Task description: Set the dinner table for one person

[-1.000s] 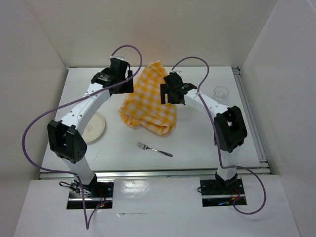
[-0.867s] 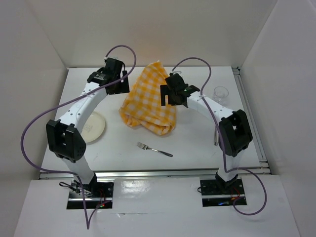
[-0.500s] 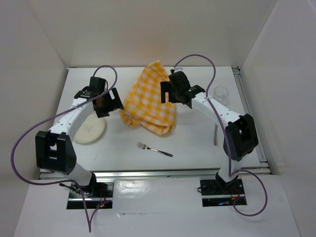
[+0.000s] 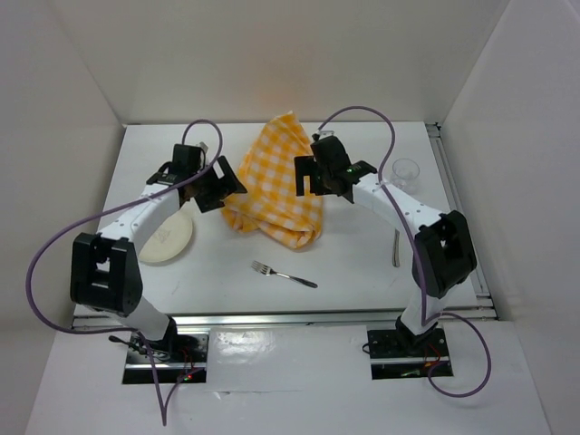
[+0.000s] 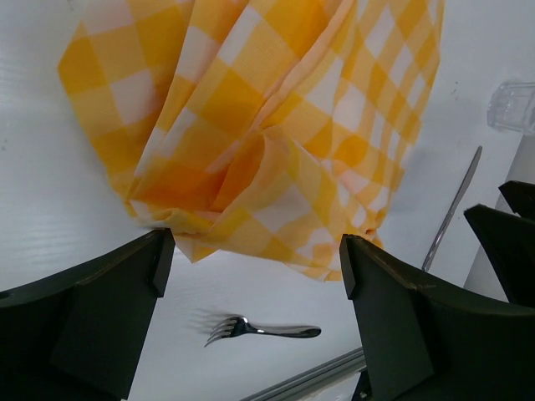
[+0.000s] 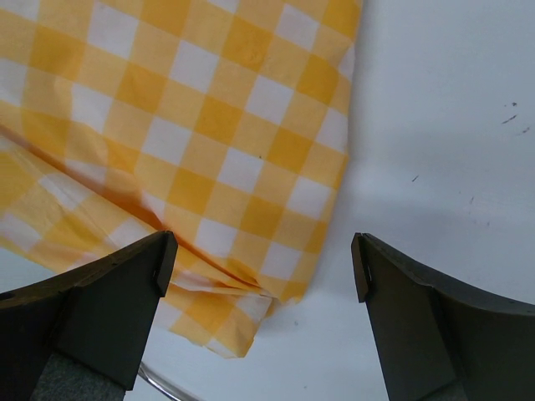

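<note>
White-walled box seen from above, dinner table filling its floor. Bunched checked cloth at the far middle, flanked by left gripper and right gripper, both gaping wide, holding nothing. Plate left, fork near, knife and glass right.

Left wrist: thick stacked folds, easy to pinch one layer only.

Right wrist: cloth edge low and left. Could drag unevenly and sweep into the fork.
</note>
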Tool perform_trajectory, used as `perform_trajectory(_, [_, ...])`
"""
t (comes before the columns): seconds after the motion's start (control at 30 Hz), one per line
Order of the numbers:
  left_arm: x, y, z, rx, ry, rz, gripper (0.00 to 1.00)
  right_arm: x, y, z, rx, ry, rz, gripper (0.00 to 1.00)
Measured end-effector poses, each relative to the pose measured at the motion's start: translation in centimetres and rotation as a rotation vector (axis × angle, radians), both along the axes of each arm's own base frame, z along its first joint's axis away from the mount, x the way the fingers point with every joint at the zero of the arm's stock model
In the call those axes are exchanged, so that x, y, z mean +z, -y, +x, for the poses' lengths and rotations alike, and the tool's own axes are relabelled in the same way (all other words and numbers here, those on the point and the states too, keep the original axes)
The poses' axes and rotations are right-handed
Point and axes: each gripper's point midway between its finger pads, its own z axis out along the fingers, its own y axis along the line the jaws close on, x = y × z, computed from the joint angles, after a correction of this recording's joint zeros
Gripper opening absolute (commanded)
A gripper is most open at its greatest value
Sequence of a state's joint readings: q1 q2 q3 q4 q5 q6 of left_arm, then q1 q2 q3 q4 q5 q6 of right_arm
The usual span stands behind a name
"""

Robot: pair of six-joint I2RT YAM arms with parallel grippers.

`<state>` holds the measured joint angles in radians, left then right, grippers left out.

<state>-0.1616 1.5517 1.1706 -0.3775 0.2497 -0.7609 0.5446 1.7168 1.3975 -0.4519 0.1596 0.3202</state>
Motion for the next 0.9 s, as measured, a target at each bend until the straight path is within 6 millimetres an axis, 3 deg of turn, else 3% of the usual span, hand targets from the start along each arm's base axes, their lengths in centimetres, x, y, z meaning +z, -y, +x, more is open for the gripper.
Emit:
perform_trajectory(0.17, [-2.7,1.7,-0.2,-0.035,-0.067,0.015,1.0,0.2,0.0,0.0,0.0,0.005,0.003,0.99])
perform_trajectory(0.27, [-3.0,2.2,0.0,-0.045,-0.078,0.027,1.0,0.6,0.1,0.0,-0.001,0.014,0.003,0.99])
perform_trajectory(0.53, [-1.6,1.9,0.8,-0.002,-0.063,0.109,1.0,0.8,1.7,-2.5,0.008,0.014,-0.01,0.99])
perform_trajectory(0.73, [-0.6,0.1,-1.2,0.164,-0.102,0.206,1.0,0.6,2.6,-4.2,0.018,0.008,-0.011,0.99])
perform_trajectory(0.9, [0.3,0.6,-2.4,0.271,-0.117,0.154,1.0,0.5,2.6,-4.4,0.023,0.001,-0.009,0.99])
